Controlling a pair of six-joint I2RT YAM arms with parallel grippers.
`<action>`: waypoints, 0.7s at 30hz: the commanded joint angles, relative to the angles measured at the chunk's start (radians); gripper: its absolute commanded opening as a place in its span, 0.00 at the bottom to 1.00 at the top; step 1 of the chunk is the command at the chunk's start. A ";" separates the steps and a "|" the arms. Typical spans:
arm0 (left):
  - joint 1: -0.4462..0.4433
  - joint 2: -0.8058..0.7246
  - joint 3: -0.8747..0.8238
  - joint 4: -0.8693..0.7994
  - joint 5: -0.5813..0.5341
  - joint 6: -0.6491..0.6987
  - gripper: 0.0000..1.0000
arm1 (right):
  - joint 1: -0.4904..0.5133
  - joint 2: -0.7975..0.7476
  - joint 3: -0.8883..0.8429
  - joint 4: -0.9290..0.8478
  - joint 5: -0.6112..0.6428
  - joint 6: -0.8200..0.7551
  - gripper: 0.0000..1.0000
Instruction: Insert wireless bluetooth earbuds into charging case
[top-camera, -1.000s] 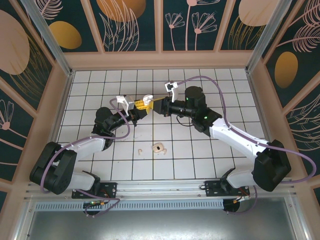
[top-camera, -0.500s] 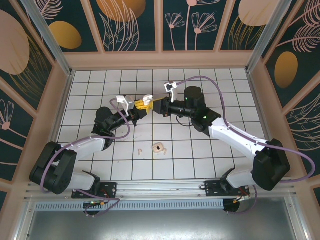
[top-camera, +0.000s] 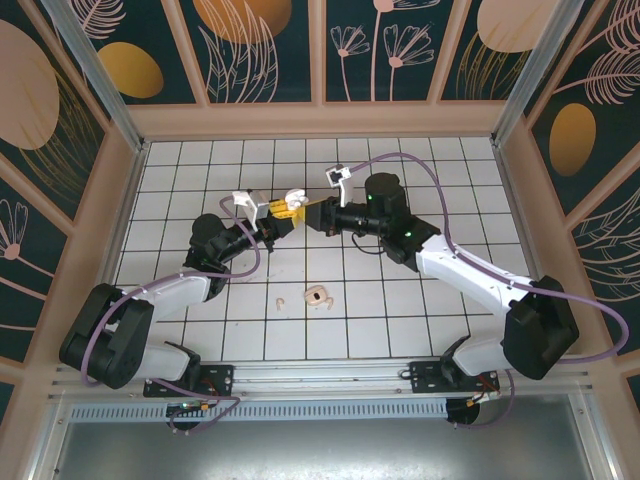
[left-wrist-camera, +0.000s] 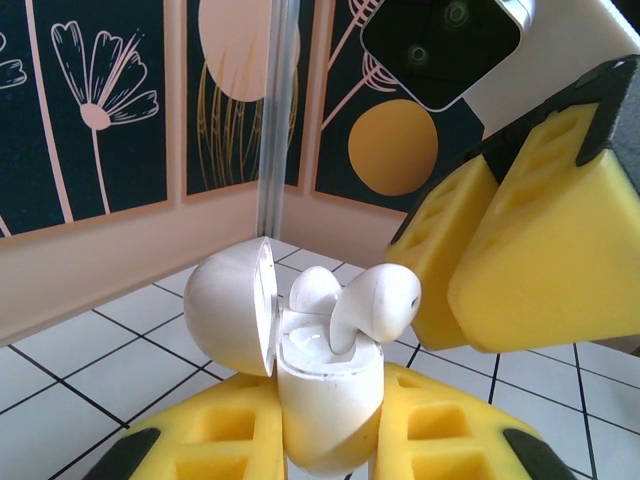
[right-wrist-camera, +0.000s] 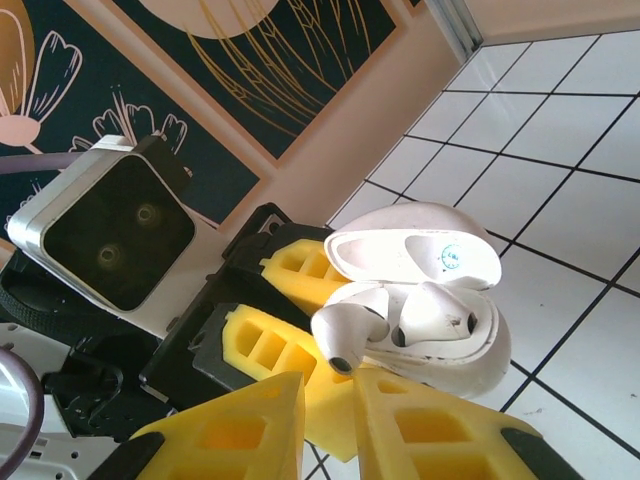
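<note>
Charging case (left-wrist-camera: 325, 385) is clamped lid-open by the left gripper (left-wrist-camera: 330, 445), steadied for insertion; one earbud (right-wrist-camera: 350, 335), next to the nearly closed right gripper (right-wrist-camera: 335, 405), sticks out of the case mouth.

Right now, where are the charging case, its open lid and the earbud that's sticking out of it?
charging case (left-wrist-camera: 325, 410): left wrist view, on the front of its lower body.
lid (left-wrist-camera: 225, 315): left wrist view, on its rounded outer shell.
earbud (left-wrist-camera: 385, 300): left wrist view, on its bulbous head.
</note>
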 joint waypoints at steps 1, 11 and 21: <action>-0.004 -0.012 0.032 0.032 0.026 0.022 0.15 | 0.010 0.013 0.037 0.000 -0.005 -0.018 0.21; -0.003 -0.020 0.030 0.024 0.024 0.028 0.15 | 0.011 -0.001 0.027 -0.008 0.015 -0.019 0.27; -0.003 -0.019 0.035 0.025 0.024 0.028 0.14 | 0.006 -0.029 0.014 -0.016 0.028 -0.020 0.37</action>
